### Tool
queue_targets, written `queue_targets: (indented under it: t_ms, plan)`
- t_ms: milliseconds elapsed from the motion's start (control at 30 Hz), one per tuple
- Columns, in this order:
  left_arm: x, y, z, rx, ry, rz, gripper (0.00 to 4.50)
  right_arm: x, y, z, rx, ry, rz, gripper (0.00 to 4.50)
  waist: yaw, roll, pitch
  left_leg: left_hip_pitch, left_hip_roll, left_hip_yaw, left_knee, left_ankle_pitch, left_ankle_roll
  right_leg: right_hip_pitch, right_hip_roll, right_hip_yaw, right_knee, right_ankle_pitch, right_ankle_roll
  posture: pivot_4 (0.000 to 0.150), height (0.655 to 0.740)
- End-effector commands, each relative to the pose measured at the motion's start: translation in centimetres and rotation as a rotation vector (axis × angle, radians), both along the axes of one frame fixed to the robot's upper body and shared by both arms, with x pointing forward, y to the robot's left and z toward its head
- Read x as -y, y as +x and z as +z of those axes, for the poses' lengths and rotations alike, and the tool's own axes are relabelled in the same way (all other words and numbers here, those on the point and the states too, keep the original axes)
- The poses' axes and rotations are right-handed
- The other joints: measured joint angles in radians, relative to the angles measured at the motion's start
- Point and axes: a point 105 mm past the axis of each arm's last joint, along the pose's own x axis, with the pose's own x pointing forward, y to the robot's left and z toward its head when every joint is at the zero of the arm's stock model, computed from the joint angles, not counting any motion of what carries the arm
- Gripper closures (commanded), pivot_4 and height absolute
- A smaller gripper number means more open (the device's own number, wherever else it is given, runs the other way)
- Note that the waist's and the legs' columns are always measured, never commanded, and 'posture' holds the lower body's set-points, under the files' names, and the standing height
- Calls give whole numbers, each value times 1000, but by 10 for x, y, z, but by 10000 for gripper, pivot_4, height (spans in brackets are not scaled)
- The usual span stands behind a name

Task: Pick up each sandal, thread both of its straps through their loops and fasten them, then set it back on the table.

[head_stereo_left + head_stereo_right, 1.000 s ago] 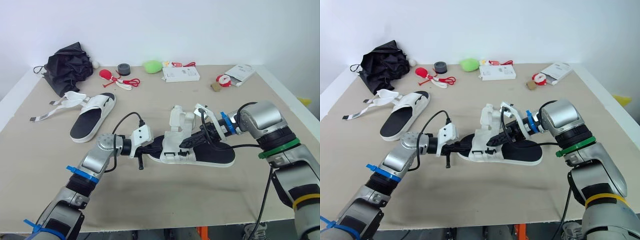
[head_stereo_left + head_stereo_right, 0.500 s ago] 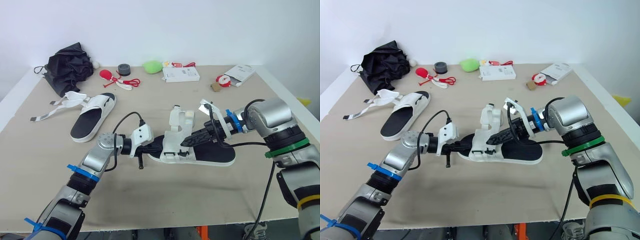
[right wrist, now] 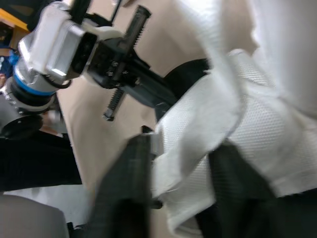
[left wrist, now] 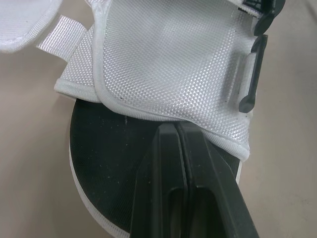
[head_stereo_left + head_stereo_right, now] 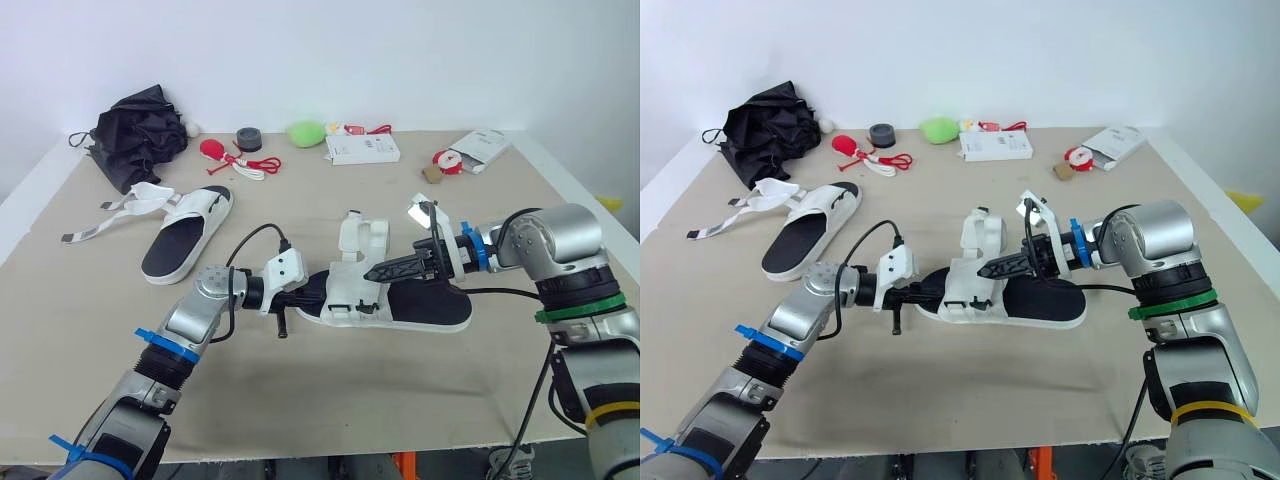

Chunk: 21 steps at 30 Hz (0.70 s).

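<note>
The sandal (image 5: 425,312) in play lay on the table (image 5: 330,400), well nearer the robot than the white box (image 5: 361,148). Its mate (image 5: 185,235) waited left of that box and nearer, straps loose. Threading was the step in hand, I'd say: the white upper (image 5: 352,285) stood up, nothing fastened yet. The left gripper (image 5: 305,297) was clamped tight at the toe end, tips meeting the upper's hem, pinning it. The right gripper (image 5: 372,271) hovered at the upper, its fingers (image 3: 126,183) parted with white strap fabric between them, not visibly pinching. The next move called for closing on a strap's free end and feeding it through its loop.
</note>
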Motion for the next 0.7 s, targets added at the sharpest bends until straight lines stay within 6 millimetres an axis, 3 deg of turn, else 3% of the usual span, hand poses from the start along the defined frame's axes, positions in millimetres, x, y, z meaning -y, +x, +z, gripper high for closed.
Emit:
queue_targets:
  t_ms: [33,267,433,700]
  plan:
    - [-8,-12,-43,-126,121,-1,45000,-3,-6,13,42,28,33,44828,0,0,0,0,0,0,0,0,0,0,0,0,0,-1,1,1500,7400]
    - [-9,-12,-44,-127,119,4,45000,-5,-22,4,21,-18,109,44828,0,0,0,0,0,0,0,0,0,0,0,0,0,-1,1,1500,7400]
    - [-10,-12,-44,-129,117,9,45000,-6,-25,-15,37,-108,132,44828,0,0,0,0,0,0,0,-1,1,0,0,0,0,-2,1,1500,7400]
    - [-10,-13,-45,-133,115,14,45000,-8,-32,-11,169,-91,226,44828,0,0,0,0,0,0,0,-1,1,1,0,0,0,-3,4,1500,7400]
